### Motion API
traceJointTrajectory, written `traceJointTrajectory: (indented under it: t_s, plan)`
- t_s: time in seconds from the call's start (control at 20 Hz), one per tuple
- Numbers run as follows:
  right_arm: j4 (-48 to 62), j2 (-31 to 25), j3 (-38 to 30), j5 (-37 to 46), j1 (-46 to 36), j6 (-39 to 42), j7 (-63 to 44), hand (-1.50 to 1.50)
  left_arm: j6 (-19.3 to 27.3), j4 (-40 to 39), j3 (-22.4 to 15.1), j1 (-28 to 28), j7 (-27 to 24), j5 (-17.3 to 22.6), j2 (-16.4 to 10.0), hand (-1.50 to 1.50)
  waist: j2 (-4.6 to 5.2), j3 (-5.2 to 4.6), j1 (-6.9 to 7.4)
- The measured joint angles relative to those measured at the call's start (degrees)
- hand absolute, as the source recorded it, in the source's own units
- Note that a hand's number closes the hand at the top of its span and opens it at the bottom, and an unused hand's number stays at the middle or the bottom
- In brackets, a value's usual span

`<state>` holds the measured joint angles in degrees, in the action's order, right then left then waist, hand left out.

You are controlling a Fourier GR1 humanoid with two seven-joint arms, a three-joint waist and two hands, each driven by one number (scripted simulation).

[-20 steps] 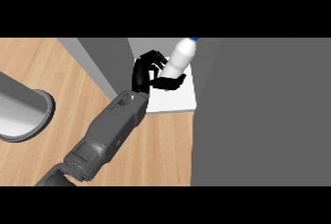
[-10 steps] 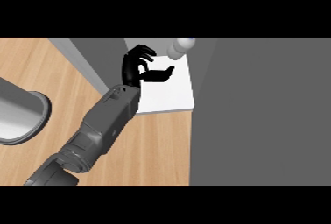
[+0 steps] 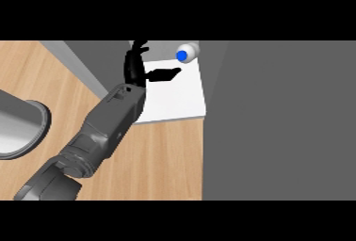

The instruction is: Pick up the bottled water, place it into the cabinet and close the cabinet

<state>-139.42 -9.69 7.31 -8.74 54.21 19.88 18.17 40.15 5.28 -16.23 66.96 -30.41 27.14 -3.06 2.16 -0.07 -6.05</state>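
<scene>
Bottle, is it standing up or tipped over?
Tipped over: the bottle shows its round blue cap toward the camera and its white body behind, on the white shelf.

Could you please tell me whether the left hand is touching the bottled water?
Apart. The head view shows the left hand open, fingers straight, with a strip of the white cabinet shelf between its thumb and the tipped bottled water.

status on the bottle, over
Left hand open, just left of bottle; right hand not in view. Bottle tipped over on cabinet shelf. Forearm over shelf edge, likely in the door's way.
</scene>
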Motion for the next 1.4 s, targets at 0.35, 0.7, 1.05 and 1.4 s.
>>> traceJointTrajectory:
  t_s: [0.35,0.7,1.05,1.4]
  plan:
    - [0.0,0.27,1.08,-0.15,0.22,0.75,0.1,-1.5,-5.64,1.41,1.74,1.61,-2.46,0.98,0.27,-1.5,-0.03,-0.06,0.19]
    - [-0.1,-0.23,0.26,-0.59,1.8,1.86,0.4,-1.5,-14.51,5.01,4.9,1.54,-7.72,3.3,0.87,-1.5,-0.8,-0.03,1.71]
    - [0.07,1.02,2.43,-0.43,2.65,1.37,-0.43,-1.5,-17.19,7.13,5.84,0.4,-9.32,3.89,2.56,-1.5,-1.58,0.02,3.28]
    - [-0.49,2.22,4.21,-0.1,1.24,-0.27,-2.9,-1.5,-18.05,15.07,2.36,-5.85,-8.02,5.73,2.95,-1.5,-2.17,0.04,4.46]
